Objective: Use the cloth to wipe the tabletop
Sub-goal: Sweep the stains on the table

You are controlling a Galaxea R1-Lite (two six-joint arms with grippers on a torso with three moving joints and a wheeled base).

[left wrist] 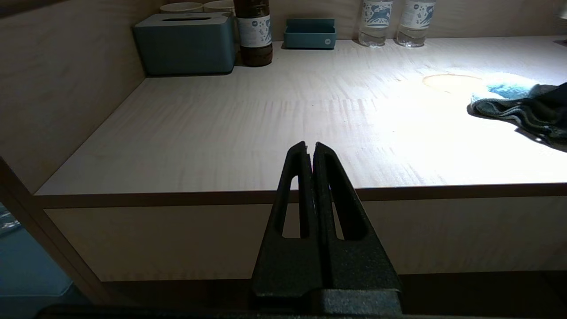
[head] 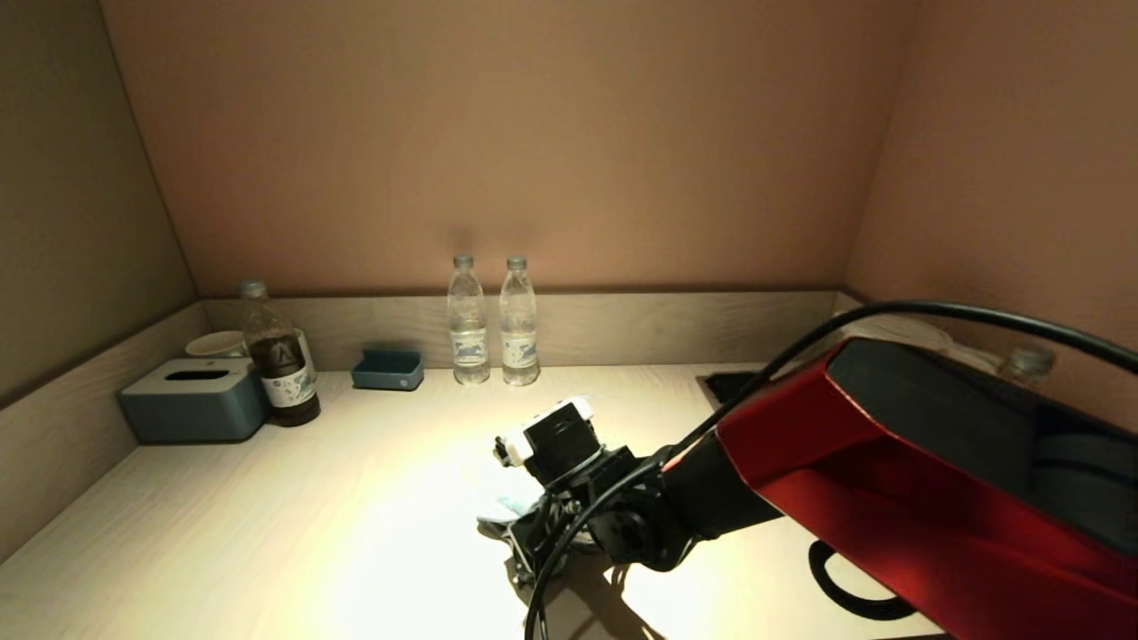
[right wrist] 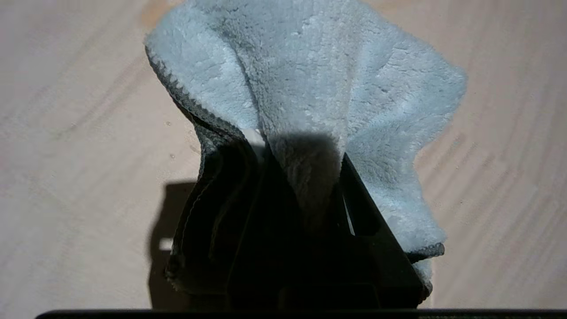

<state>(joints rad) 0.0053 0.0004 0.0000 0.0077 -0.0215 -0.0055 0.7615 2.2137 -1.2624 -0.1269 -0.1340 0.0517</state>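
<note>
In the lower middle of the head view, the right end effector (head: 520, 524) is down on the table (head: 267, 524), pinching the cloth (right wrist: 310, 88) between its fingers. The wrist view shows the pale blue-green fabric bunched up in the grip and fanning out in loose folds beyond the tips. The cloth lies in a bright pool of light near the centre of the table. The left end effector (left wrist: 310, 148) sits off the table's front edge, its fingers pressed together and holding nothing. Farther back, at the left of the head view, a tissue box (head: 194, 400) stands just beside a dark bottle (head: 280, 360), with a small blue tray (head: 388, 369) near it. Two water bottles (head: 493, 322) stand side by side against the rear rim, upper centre.
</note>
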